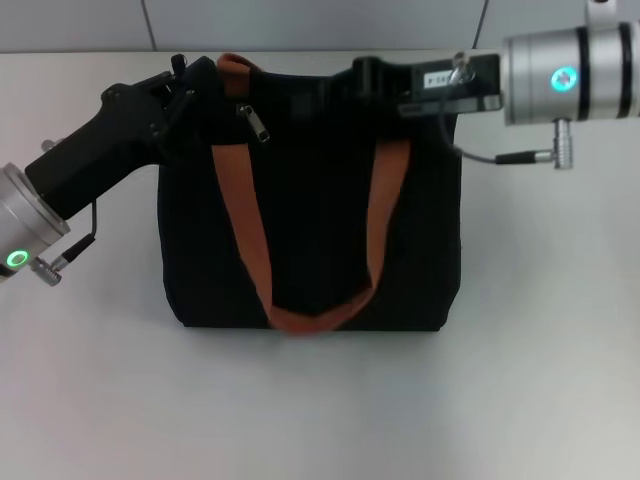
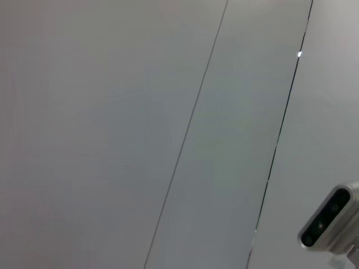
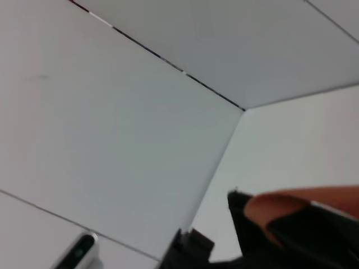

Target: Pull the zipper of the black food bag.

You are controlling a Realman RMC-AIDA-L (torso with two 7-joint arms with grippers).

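The left gripper's jaws are almost closed; the right gripper's are shut. The left gripper point(image 1: 190, 85) meets the black food bag point(image 1: 310, 210) at its top left corner; the right gripper point(image 1: 365, 75) reaches its top edge. The zipper point(image 1: 256, 122) pull hangs near the left gripper, at the bag's top edge.

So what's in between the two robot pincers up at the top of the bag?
In the head view, the black food bag's top edge runs between the left pincer and the right pincer, with the silver zipper and an orange handle there.
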